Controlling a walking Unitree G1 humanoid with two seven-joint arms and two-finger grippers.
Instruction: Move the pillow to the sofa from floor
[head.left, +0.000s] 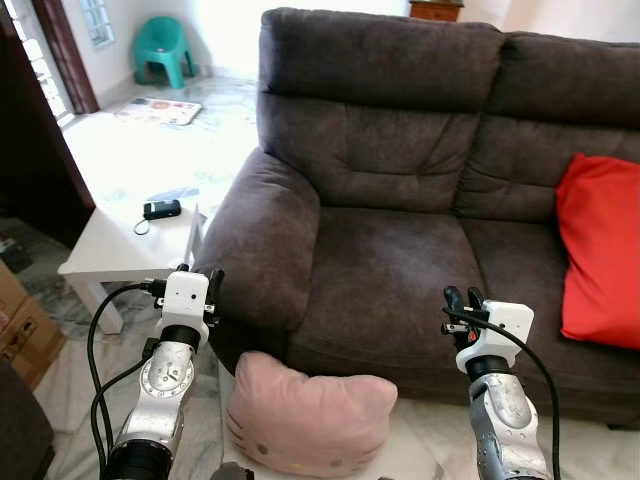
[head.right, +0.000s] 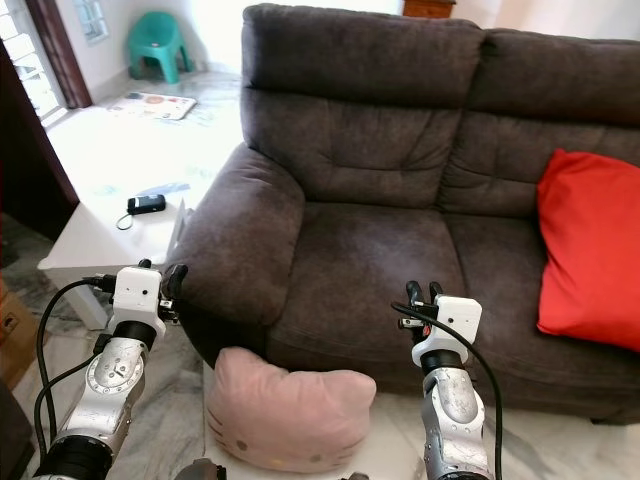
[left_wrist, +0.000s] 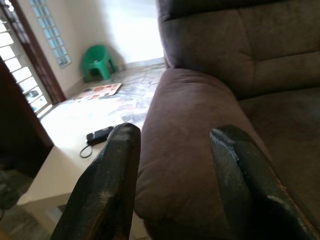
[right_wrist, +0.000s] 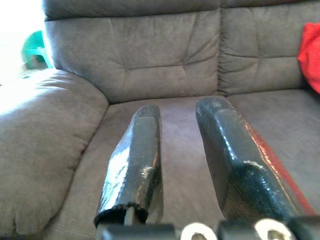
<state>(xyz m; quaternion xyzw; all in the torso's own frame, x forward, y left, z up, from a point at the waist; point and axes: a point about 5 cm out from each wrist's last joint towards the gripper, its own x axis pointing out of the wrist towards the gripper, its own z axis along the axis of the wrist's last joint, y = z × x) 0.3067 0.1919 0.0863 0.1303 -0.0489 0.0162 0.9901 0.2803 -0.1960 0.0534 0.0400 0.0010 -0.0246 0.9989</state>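
Straight ahead stands the sofa (head.left: 420, 190), dark grey-brown, with 2 seats and a fat rounded arm on the robot's left. A red cushion (head.left: 600, 250) leans upright against the back of the seat on the right. Left of the sofa arm is a low white table (head.left: 120, 245), just beside it, carrying a small black device (head.left: 161, 208) with a cord. Far back on the tiled floor (head.left: 150, 150) sits a green chair (head.left: 165, 50) and, nearer, a flat printed mat (head.left: 160, 110).

The pillow (head.left: 305, 415), pink with a cat face and 2 ears, lies on the floor against the sofa's front, below the left seat and between the 2 arms.

Both arms are raised in front of the sofa, above the pillow and not touching it. The left gripper (left_wrist: 175, 170) is up by the sofa arm, jaws open and holding nothing, with the arm cushion seen between them. The right gripper (right_wrist: 180, 150) is level with the seat front, jaws parted by a narrower gap, also holding nothing.
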